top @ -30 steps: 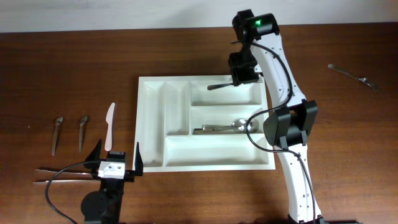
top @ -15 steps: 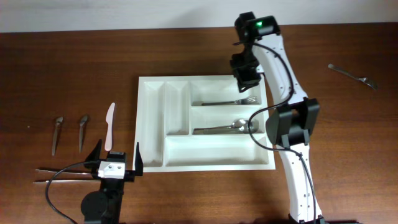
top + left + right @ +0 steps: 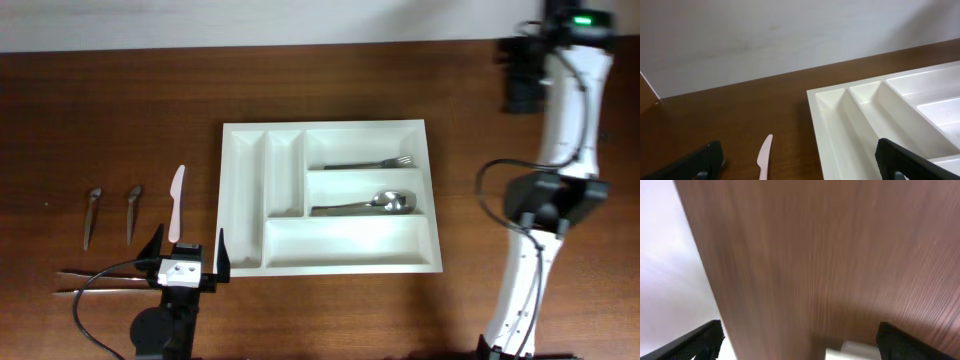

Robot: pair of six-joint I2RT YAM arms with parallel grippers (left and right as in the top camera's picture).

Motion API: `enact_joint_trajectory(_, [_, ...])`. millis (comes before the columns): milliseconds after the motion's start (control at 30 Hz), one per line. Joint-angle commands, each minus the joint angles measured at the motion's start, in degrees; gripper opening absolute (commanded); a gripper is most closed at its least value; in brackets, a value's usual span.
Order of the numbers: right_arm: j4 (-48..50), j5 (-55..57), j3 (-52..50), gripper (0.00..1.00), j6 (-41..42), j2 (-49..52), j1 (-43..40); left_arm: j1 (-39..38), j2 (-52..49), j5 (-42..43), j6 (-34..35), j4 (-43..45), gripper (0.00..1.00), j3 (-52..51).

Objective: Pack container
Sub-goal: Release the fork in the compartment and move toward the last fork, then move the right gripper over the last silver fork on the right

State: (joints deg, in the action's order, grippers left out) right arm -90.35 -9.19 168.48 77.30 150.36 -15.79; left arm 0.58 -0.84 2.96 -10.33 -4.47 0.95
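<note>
The white compartment tray (image 3: 350,243) lies mid-table. A metal fork (image 3: 368,163) rests in its upper right compartment and a metal spoon (image 3: 365,205) in the one below. My right gripper (image 3: 520,88) hangs open and empty over the far right of the table; its wrist view (image 3: 800,347) shows blurred wood and a white corner (image 3: 850,351) at the bottom. My left gripper (image 3: 188,252) stands open near the front edge, left of the tray (image 3: 840,125). A white plastic knife (image 3: 176,203) lies just ahead of it, low between its fingers (image 3: 690,165) in the wrist view, where the knife (image 3: 764,157) points away.
Two small metal utensils (image 3: 91,215) (image 3: 132,210) lie at the left. A pair of long thin metal sticks (image 3: 100,279) lies near the front left edge. The right arm (image 3: 545,200) stretches along the table's right side. A pale wall (image 3: 790,35) borders the back.
The right gripper opened and let the fork down into the upper right compartment, then swung away to the far right back of the table. The left arm has not moved.
</note>
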Motion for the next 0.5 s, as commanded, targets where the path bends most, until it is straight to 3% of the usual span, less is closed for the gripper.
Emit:
enact_joint_trajectory(0, [1.2,-1.3,-0.5,0.99,-1.6,-1.8,-6.5,0.3,0.4,-0.4,-0.9,0.2,0.99,-0.5])
enact_joint_trajectory(267, [12.0,-2.0,-2.2,0.99,-16.9,-1.8,-15.3,0.3,0.4,-0.4,-0.9,0.2,0.99,-0.5])
enact_joint_trajectory(400, [14.7,-1.3,-2.2,0.99,-18.4,-1.7,-16.2,0.3,0.4,-0.4,-0.9,0.2,0.99,-0.5])
enact_joint_trajectory(467, [17.0,-0.5,-2.2,0.92,-18.4,-1.4,-16.2,0.3,0.4,-0.4,-0.9,0.2,0.99,-0.5])
